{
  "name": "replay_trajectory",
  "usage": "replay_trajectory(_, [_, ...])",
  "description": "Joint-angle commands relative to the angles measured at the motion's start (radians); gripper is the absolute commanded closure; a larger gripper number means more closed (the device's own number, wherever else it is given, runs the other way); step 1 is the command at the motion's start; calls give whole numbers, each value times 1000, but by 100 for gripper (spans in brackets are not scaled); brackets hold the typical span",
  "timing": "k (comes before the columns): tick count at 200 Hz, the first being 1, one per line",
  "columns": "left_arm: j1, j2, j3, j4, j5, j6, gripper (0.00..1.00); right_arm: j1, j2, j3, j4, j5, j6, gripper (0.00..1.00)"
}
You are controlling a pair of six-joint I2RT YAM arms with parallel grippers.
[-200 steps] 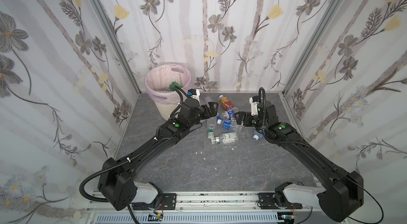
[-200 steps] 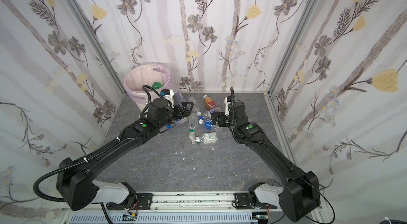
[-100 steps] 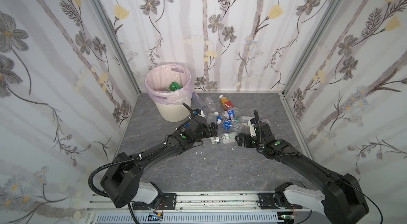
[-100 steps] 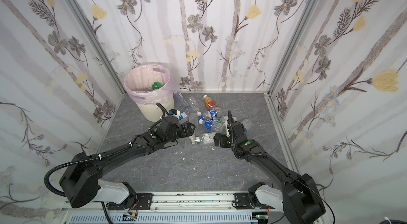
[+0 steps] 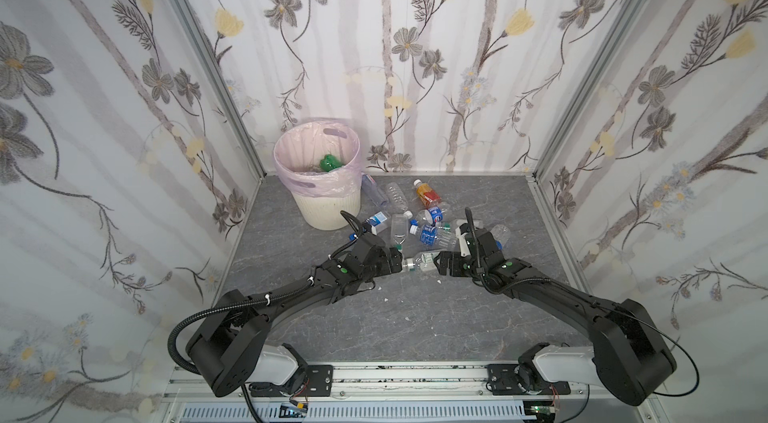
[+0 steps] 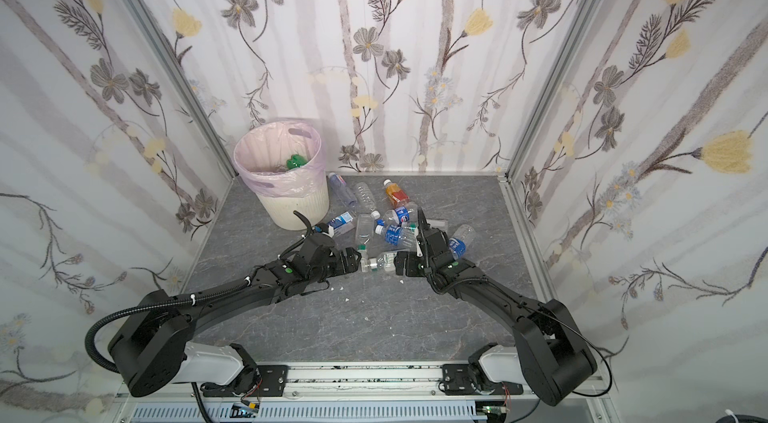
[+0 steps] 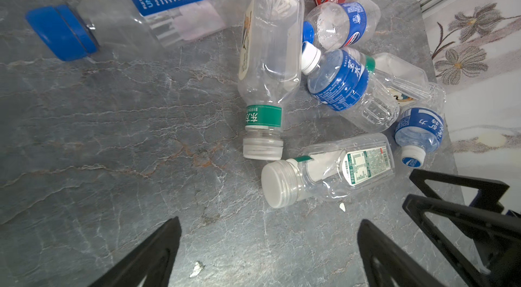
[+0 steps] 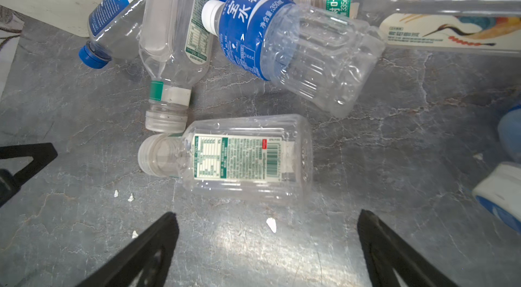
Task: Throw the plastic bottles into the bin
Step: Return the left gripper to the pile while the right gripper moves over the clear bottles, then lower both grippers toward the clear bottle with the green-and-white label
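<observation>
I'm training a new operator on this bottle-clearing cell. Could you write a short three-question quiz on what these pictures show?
1. True or false: the left hand and the right hand are both open and empty.
2. The clear bottle with a green-printed label lies: A) inside the bin; B) between the two hands; C) gripped by the right hand.
3. Name the colour of the one tinted bottle seen inside the bin.
Key: 1 true; 2 B; 3 green.
</observation>
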Motion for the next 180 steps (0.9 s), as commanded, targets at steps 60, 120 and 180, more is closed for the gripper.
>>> replay_trajectory(60, [2, -109, -83, 18, -66, -79, 0, 47, 152, 77, 118, -72, 42, 0])
replay_trajectory(120, [18, -148, -125, 19, -92, -94, 0, 188, 118, 92, 51, -61, 146, 0])
replay_trajectory(180, [95, -206, -169, 20, -57, -138, 0, 242, 50, 107, -38, 39, 117, 0])
